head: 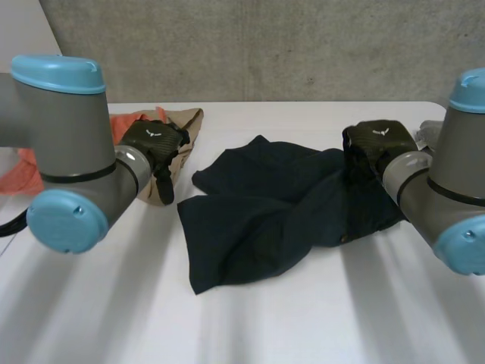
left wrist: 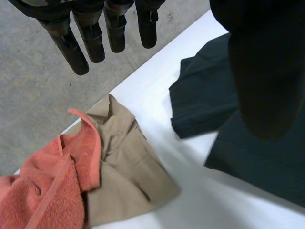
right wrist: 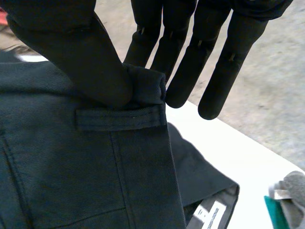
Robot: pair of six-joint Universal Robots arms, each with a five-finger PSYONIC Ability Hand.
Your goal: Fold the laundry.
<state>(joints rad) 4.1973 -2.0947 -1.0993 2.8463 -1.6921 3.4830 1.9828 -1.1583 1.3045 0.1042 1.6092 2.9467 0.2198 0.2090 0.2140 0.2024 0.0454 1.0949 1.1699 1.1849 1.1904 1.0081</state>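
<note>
On the white tabletop (head: 318,326), crumpled dark navy trousers (head: 258,220) lie centred, long axis roughly left-right; right hand (right wrist: 71,52) pinches their waistband at the right end; left hand (left wrist: 95,33), fingers straight and empty, hangs beside the left end

- White table (head: 303,326), smooth flat top.
- Dark garment (head: 258,220), rumpled, across the middle.
- Tan garment (left wrist: 128,176), bunched at the far left.
- Orange towel (left wrist: 43,191), touching it, one edge lapping over the tan cloth.
- Grey cloth (right wrist: 293,191), at the far right corner.
</note>
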